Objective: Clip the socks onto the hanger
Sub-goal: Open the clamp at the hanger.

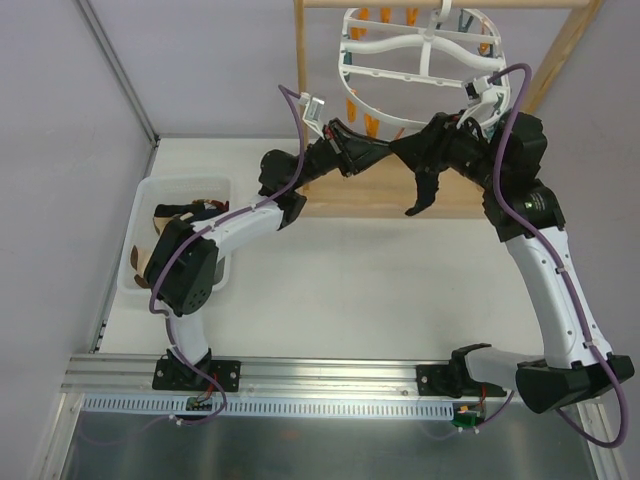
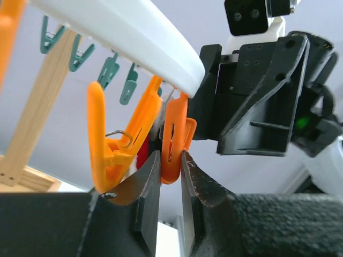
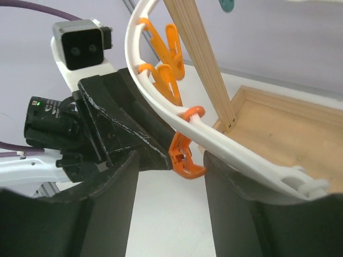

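Nearest, well left of the hanger (image 1: pixel 420 45), soft, light, floppy socks (image 1: pixel 172 214) in a clear bin (image 1: pixel 190 182); best pinched by the cuff. Below the hanger's near rim, dangling orange pegs. Up at the rim, left gripper (image 2: pixel 170 160) squeezed narrow on a stiff orange peg (image 2: pixel 173 134), clear only from the left wrist. Across from it, right gripper (image 3: pixel 171 166) wide around the rim, holding nothing, clear only from the right wrist.
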